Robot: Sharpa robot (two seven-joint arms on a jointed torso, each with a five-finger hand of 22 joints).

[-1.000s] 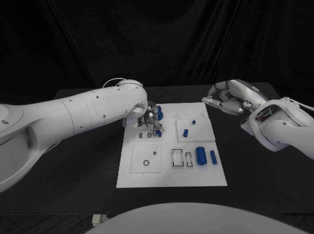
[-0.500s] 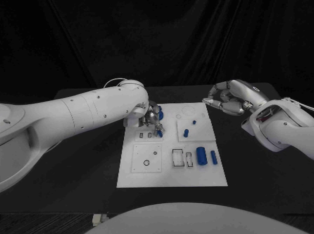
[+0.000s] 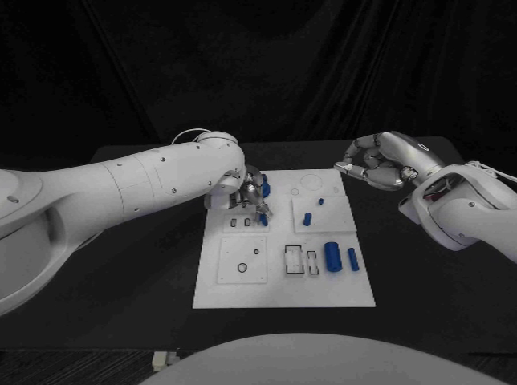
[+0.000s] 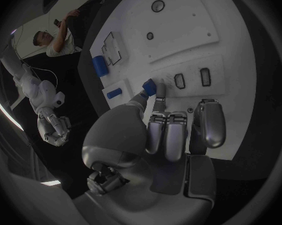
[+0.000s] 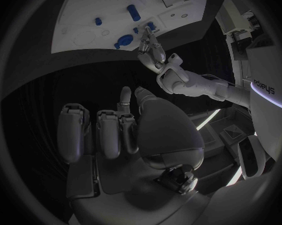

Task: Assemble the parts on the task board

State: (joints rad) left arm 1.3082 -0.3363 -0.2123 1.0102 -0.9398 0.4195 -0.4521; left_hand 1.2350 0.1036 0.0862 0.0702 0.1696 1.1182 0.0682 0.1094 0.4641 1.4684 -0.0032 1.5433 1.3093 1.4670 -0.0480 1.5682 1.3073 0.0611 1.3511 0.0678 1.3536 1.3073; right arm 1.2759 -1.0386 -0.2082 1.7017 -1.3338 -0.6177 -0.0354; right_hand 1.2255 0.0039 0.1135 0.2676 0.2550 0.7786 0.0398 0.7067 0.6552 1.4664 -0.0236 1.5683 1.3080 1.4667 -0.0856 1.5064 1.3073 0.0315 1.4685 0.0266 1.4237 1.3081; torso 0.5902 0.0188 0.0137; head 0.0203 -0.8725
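Black tabletop (image 3: 154,265) and white task board (image 3: 284,281) look unchanged: the left hand (image 3: 250,198) still pinches a small blue part (image 4: 150,87) over its slot, unseated, while the right hand (image 3: 374,163) stays curled, empty.

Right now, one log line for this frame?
left hand: pinching blue part over task board slots | right hand: curled, holding nothing, off board | loose blue parts: on board

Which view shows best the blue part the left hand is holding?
Left wrist view: the blue part sits pinched at the fingertips of the left hand, just over the task board beside two rectangular slots. Head view shows it mostly hidden by the hand. Right wrist view shows it far off and tiny.
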